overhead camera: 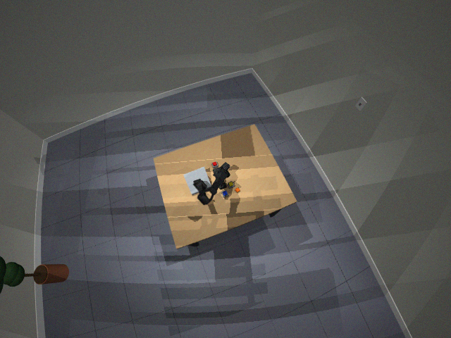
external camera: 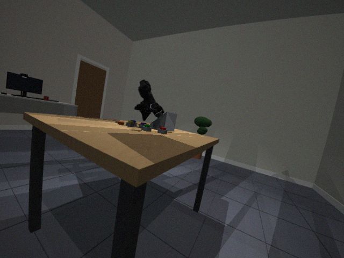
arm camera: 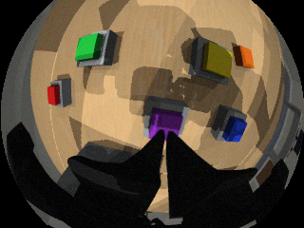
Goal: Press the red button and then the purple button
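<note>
Clenched on nothing, the gripper (arm camera: 162, 139) sits at lower centre of the wrist view over the purple button (arm camera: 166, 120), so step two probably needs a firm downward push.

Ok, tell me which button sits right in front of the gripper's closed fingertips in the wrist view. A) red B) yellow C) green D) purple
D: the gripper has its tips pointing straight at the purple button, with the others off to the sides.
</note>
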You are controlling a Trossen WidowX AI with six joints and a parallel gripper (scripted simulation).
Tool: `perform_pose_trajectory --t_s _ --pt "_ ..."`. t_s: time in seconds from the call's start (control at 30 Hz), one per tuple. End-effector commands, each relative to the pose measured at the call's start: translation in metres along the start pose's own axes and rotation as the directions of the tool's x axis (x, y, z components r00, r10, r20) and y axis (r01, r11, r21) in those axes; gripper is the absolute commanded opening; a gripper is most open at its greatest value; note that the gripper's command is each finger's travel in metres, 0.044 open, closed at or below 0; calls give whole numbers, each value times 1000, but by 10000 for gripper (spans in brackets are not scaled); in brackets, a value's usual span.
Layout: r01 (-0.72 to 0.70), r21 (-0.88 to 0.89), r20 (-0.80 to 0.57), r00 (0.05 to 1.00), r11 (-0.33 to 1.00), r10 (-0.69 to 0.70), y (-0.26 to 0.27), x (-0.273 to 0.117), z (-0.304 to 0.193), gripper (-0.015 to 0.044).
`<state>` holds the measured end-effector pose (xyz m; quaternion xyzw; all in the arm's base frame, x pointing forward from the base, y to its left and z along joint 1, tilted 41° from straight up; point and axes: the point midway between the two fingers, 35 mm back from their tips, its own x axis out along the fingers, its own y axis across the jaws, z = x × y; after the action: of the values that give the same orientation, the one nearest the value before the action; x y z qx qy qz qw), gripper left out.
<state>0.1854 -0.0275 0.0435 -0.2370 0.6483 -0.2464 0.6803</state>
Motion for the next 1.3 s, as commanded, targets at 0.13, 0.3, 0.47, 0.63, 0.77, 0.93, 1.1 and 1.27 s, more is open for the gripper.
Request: perform_pose_trajectory --t_s 0.13,0.3,0.47,0.63,0.77,0.93,1.1,1.27 --pt "8 -11 -4 1000 1000 -8 -1 14 -2 20" --pt "9 -11 -4 1000 1000 -9 -1 22 -3 20" --pt "10 -11 -4 1000 1000 -10 -1 25 -3 20" --pt "10 -11 -4 1000 1000 -10 -1 25 -3 20" --pt "10 -11 -4 1000 1000 -10 -1 25 -3 20" --pt "10 -11 -4 1000 1000 -10 -1 25 -3 20" --pt "6 -9 -3 1000 1000 -6 0 -2 -2 20" --pt "8 -11 -4 1000 1000 -8 -1 -10 -3 20"
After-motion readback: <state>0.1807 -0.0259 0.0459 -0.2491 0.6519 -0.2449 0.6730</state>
